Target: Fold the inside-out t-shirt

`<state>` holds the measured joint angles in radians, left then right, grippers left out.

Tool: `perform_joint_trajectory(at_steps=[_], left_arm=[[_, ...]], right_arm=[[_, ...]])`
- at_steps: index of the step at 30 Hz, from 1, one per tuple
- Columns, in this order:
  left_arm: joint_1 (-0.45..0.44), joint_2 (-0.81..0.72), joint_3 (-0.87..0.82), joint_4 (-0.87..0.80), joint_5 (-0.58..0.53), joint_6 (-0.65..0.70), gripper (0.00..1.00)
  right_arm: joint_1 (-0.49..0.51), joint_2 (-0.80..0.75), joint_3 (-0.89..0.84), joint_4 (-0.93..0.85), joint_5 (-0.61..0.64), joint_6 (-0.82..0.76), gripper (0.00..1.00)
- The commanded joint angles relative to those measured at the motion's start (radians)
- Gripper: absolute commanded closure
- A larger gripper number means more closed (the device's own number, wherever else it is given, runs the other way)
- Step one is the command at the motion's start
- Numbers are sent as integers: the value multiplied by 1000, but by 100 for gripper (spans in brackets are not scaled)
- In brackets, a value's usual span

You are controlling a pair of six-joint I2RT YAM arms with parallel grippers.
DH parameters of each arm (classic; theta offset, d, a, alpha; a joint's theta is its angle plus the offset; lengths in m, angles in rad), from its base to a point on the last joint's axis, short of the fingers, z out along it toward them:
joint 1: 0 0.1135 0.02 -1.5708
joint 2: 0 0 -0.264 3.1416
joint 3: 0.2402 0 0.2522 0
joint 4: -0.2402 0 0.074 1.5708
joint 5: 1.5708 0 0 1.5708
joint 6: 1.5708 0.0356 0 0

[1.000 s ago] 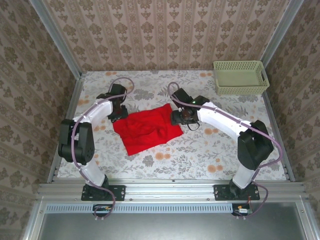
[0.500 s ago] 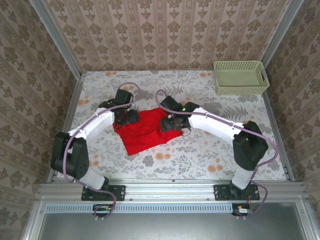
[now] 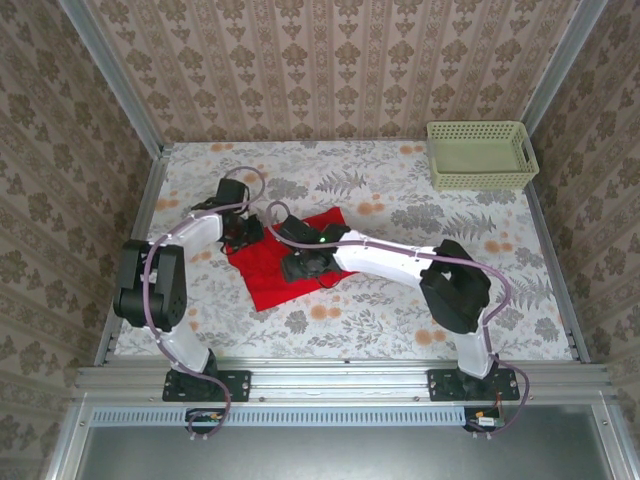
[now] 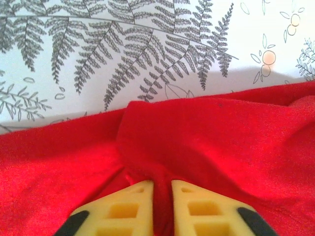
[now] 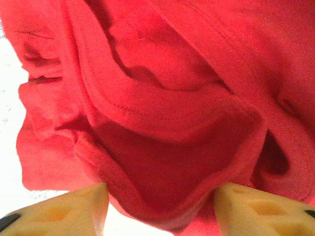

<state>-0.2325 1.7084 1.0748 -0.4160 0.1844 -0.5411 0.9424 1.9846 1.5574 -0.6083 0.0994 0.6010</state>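
shirt: inside-out t-shirt point(image 3: 266, 280), bright red, rumpled and partly bunched, lies on the table point(image 3: 400, 310) left of centre, with both arms reaching onto it
shirt vs basket: well apart; the pale green basket point(image 3: 480, 156) sits at the far right corner
left gripper: left gripper point(image 4: 162, 191) is at the shirt's far left edge; seen from above it sits at point(image 3: 246, 234)
left fingers: yellow fingers point(image 4: 129, 206) are clenched on a raised pinch of red cloth, with only a thin strip of fabric between them
cloth at left grip: a fold rises from the pinch, with the fern-print table just beyond the shirt's edge
right gripper: right gripper point(image 5: 160, 191) is over the middle of the shirt, arm stretched across from the right; from above it sits at point(image 3: 302, 266)
right fingers: yellow fingers point(image 5: 74, 201) are spread wide, not clamped, with a stitched hem and a loose pocket of cloth lying between them
cloth at right grip: folds and seams show, edge curled over
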Motion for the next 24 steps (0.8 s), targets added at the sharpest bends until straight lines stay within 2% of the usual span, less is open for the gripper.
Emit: perform_joint_trajectory(at_steps=[1,6,8,14,16,24], left_arm=[[34,14,30,25,56,-9,90],[75,5,66,14,105,-30,100],[93,5,90,7,120,-35,100],[149,26,118,19,170,-60,100],[168,40,120,30,172,-71,100],[234,135,128,67,210,-104,96]], right_arm=[[1,16,49,-7,25,-21,54],[45,-7,71,-1,72,-111,84],[76,-34,64,4,138,-157,91],[146,-125,-29,144,137,-255,97],[175,-136,-54,187,135,-293,96],[212,-51,-54,220,72,-316,100]])
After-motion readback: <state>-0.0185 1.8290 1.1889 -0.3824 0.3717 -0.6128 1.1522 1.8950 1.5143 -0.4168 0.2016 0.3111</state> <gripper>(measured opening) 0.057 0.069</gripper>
